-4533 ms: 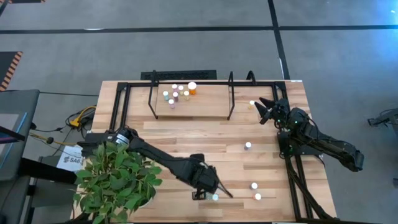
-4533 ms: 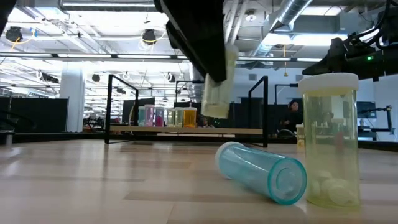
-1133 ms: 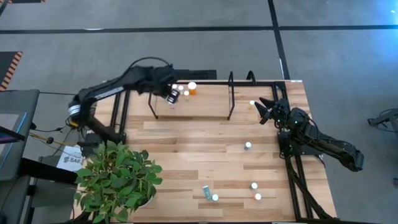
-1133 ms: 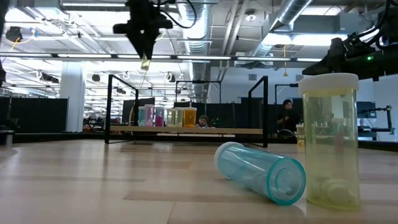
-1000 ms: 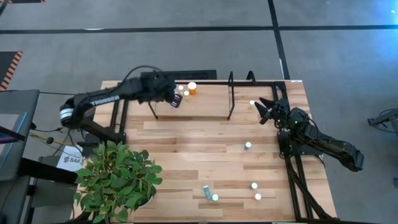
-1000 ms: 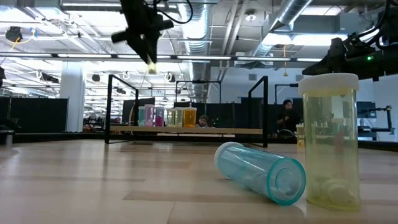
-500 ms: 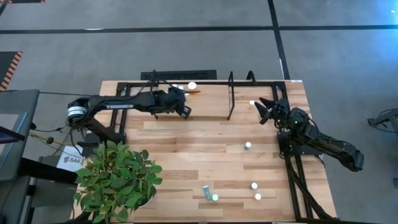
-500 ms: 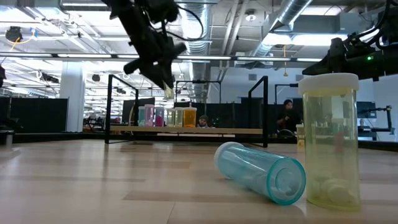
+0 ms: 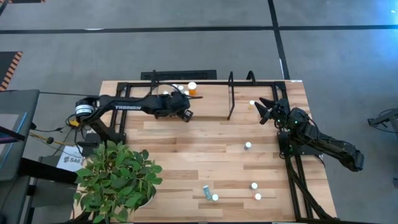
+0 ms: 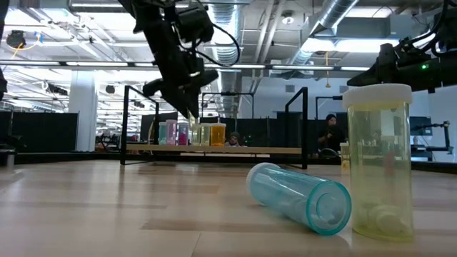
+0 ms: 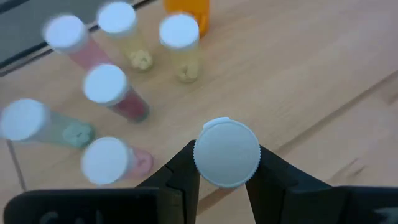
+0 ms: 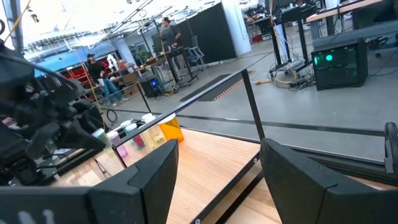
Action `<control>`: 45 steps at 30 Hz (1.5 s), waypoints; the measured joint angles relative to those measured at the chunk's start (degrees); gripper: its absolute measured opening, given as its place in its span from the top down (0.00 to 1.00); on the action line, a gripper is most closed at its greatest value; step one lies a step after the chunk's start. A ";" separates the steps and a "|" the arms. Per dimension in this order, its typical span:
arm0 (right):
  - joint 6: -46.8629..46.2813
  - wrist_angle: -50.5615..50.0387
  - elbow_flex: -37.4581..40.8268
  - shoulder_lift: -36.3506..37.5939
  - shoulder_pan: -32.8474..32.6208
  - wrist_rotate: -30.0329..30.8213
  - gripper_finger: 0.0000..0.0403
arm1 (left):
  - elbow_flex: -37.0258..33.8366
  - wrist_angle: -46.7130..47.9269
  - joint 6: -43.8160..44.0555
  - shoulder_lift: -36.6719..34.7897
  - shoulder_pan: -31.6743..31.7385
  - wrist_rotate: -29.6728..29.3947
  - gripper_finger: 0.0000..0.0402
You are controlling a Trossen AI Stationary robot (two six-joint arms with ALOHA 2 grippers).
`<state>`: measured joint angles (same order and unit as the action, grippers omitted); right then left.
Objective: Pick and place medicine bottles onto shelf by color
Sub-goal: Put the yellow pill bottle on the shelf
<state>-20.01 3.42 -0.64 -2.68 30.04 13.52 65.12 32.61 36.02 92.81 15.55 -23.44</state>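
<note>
Medicine bottles (image 11: 116, 92) already stand in a loose cluster on the shelf (image 9: 205, 102): pink, teal and yellowish bodies with pale caps, and the larger orange bottle (image 11: 186, 7) at the far edge of the group. The left tool (image 11: 227, 158) hangs just above the shelf board, its fingers closed on the pale cap of one more bottle (image 11: 227, 152); the body hangs below the cap and is hidden in the left wrist view, so its colour cannot be told there.

To do this step well, I judge that the held bottle should come down on the bare wood beside the cluster, next to bottles of its own colour, without brushing the nearest caps. A straight, slow descent matters: the bottles are narrow and light, so a sideways nudge could topple several. The fingers should part only once the base rests flat on the board, then lift straight up.

The right tool (image 9: 266, 109) waits with its fingers spread beside the shelf's right end. More bottles (image 9: 248, 145) remain on the surface, well apart from the shelf, one teal bottle (image 10: 300, 195) lying on its side.
</note>
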 joint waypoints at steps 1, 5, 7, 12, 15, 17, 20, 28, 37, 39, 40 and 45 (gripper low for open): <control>0.02 0.00 0.00 0.02 -0.02 0.00 0.38 | -0.07 0.60 -0.15 0.38 -0.04 0.06 0.77; 0.01 0.01 0.00 0.06 -0.02 -0.01 0.38 | -0.10 0.82 -0.17 2.00 -0.43 -0.40 0.74; 0.02 0.00 0.00 -0.07 0.00 0.00 0.38 | -0.12 0.60 -0.21 2.64 -0.51 -0.78 0.73; 0.00 0.01 0.00 -0.16 -0.02 -0.03 0.38 | -0.11 0.58 -0.23 3.02 -0.57 -0.64 0.71; 0.00 0.00 0.00 -0.31 0.00 -0.02 0.38 | -0.10 0.84 -0.23 3.02 -0.53 -1.46 0.71; 0.00 0.04 0.00 -0.24 0.00 0.00 0.38 | -0.10 0.57 -0.21 3.50 -0.39 -1.61 0.70; 0.00 0.02 0.00 -0.26 0.00 0.00 0.38 | -0.24 0.75 0.49 4.16 -0.15 -1.29 0.70; 0.00 0.02 0.00 -0.33 0.00 0.00 0.38 | -0.17 -0.87 0.97 4.77 -0.11 -1.46 0.70; 0.00 0.01 0.00 -0.33 -0.01 -0.02 0.38 | -0.17 -1.23 1.36 4.82 -0.11 -3.58 0.70; 0.00 0.02 0.00 -0.33 0.00 -0.02 0.38 | -0.17 -1.26 2.00 4.81 -0.11 -3.98 0.70; 0.01 0.01 0.00 -0.33 -0.01 -0.01 0.38 | -0.17 -1.24 2.23 4.80 -0.11 -4.00 0.70; 0.02 0.00 0.00 -0.33 0.00 -0.02 0.38 | -0.17 -1.28 3.47 4.82 -0.11 -4.00 0.70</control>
<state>-19.99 3.42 -0.64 -3.01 30.04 13.50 64.95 31.33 39.50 97.62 15.44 -27.44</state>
